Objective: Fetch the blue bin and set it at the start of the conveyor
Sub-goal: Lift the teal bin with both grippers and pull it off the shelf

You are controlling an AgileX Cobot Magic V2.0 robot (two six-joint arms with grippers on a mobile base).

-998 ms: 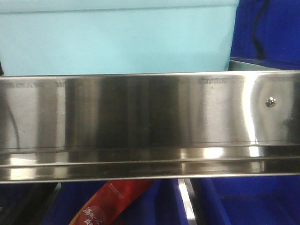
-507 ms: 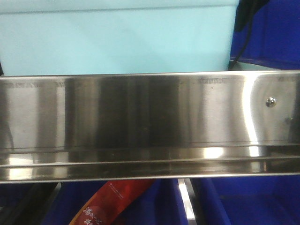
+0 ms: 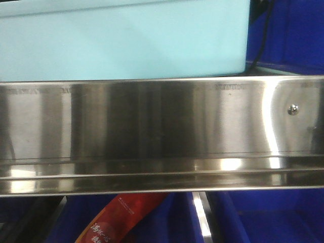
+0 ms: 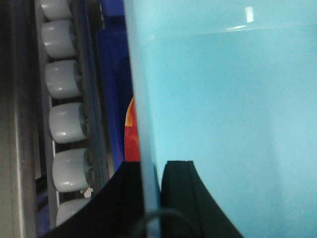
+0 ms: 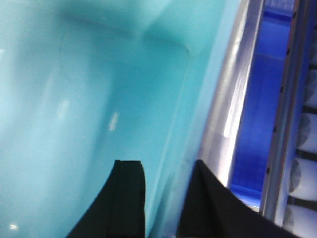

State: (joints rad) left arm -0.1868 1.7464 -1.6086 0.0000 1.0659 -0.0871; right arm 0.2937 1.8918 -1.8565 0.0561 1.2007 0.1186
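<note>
- Two end effectors are on the blue bin (image 3: 126,43), one at each end.
- My left end effector (image 4: 151,168) is clenched on the bin's thin wall edge, with a black finger touching each side.
- My right end effector (image 5: 163,168) is grasping the opposite wall, one finger inside the tub and one outside by the rim.
- On the front camera the blue bin fills 11 to 12 o'clock, and its rim line rises toward the right.
- A stainless-steel tray (image 3: 162,121) spans the middle in front of it, with a screw (image 3: 292,109) at 3 o'clock.
- A dark blue bin (image 3: 293,30) sits at 1 o'clock, with a black cable (image 3: 259,48) between the two bins.
- A red packet (image 3: 121,217) lies at 7 o'clock.
- Grey rollers (image 4: 64,119) line 9 o'clock in my left wrist view.
</note>
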